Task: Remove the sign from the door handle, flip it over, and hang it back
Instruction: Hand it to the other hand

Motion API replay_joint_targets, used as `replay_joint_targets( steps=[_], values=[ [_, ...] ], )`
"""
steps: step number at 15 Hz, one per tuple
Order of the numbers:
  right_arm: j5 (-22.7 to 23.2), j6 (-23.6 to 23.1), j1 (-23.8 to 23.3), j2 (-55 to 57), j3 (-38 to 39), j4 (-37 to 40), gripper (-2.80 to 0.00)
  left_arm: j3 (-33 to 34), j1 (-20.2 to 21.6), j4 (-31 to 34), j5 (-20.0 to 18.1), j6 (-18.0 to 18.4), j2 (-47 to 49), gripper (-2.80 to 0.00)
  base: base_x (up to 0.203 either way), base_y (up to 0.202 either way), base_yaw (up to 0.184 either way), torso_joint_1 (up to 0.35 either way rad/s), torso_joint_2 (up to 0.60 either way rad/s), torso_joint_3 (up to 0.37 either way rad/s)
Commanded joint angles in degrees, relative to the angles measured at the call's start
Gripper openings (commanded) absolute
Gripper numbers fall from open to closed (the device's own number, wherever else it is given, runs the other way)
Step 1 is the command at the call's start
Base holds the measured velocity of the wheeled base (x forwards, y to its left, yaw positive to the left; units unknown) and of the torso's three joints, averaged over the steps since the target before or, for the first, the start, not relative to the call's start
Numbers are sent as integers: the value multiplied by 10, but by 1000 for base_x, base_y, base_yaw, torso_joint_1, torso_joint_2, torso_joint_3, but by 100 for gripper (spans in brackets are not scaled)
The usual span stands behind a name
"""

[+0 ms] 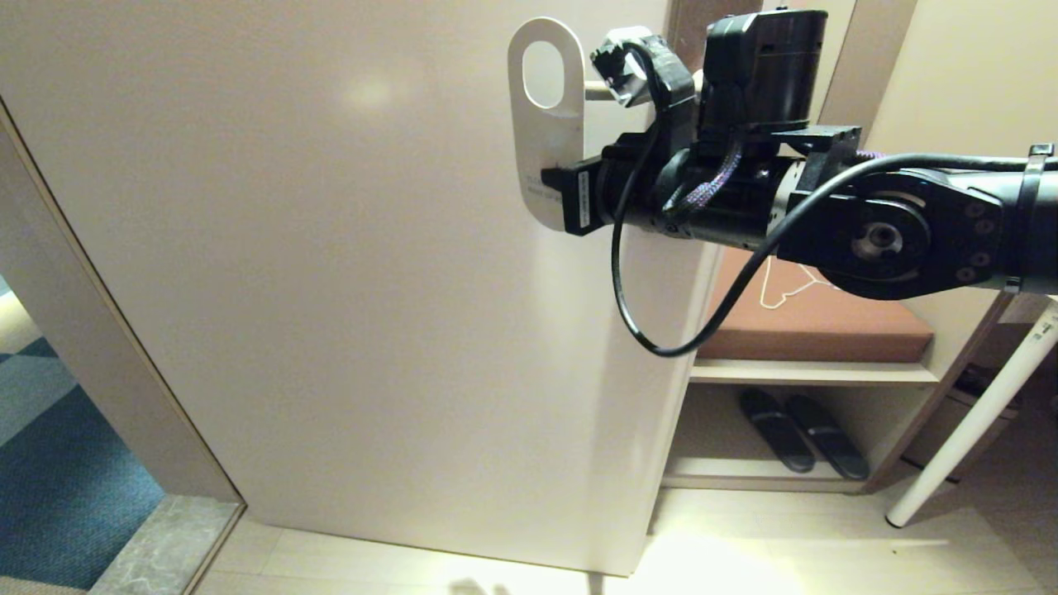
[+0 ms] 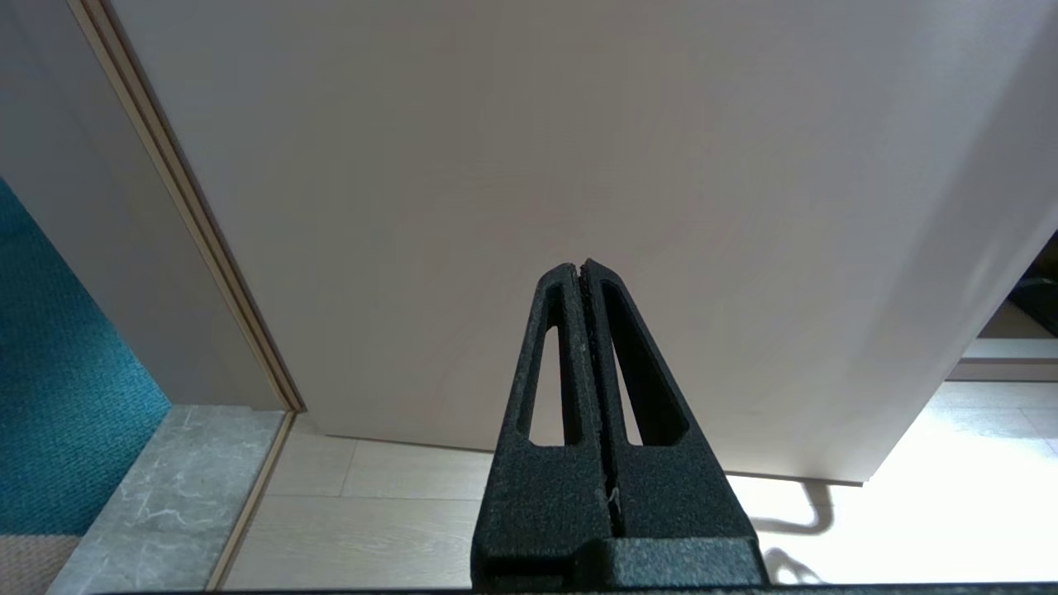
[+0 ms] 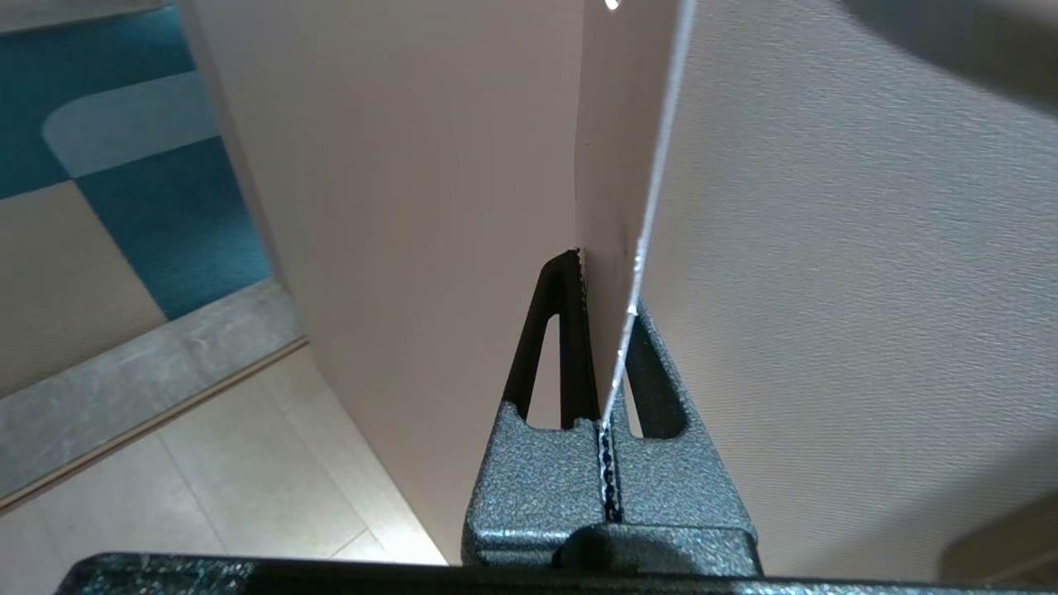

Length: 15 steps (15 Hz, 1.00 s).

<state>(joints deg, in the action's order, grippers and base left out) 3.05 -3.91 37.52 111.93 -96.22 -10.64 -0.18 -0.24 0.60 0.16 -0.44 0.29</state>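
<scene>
The sign [image 1: 549,132] shows its white side in the head view, upright, close against the door [image 1: 331,248]. The door shows through its oval hole. The sign is held just left of the door handle's beige tip [image 1: 598,86]; the rest of the handle is hidden behind my right wrist. My right gripper [image 1: 552,178] is shut on the sign's lower part. In the right wrist view the card [image 3: 620,165] stands edge-on between the right gripper's fingers [image 3: 607,285]. My left gripper [image 2: 583,266] is shut and empty, low down, pointing at the bottom of the door.
Right of the door is a shelf with a brown cushion [image 1: 826,326], with a thin white wire hanger [image 1: 781,289] lying on it. Black slippers [image 1: 802,434] lie below. A white slanted leg [image 1: 975,413] stands at the far right. Blue carpet [image 1: 50,471] lies beyond the door frame on the left.
</scene>
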Motion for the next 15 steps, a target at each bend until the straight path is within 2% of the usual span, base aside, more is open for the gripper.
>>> replay_joint_targets(
  steps=[1,4,8,11,15],
  values=[
    [5,1,9,1,1,-1,-280,0,0,0,0,0,0,-280,0,0,0,0,0,0],
    [15,4,29,-6,6,0,-280,0,0,0,0,0,0,-280,0,0,0,0,0,0],
    [35,3,48,-26,27,4,-280,-1,0,0,-4,18,0,-280,0,0,0,0,0,0],
    [81,3,49,-59,74,4,-280,-8,0,-2,-17,40,-1,-280,0,0,0,0,0,0],
    [104,5,59,-73,88,3,-280,-90,-1,-5,-82,9,74,-280,0,0,0,0,0,0]
  ],
)
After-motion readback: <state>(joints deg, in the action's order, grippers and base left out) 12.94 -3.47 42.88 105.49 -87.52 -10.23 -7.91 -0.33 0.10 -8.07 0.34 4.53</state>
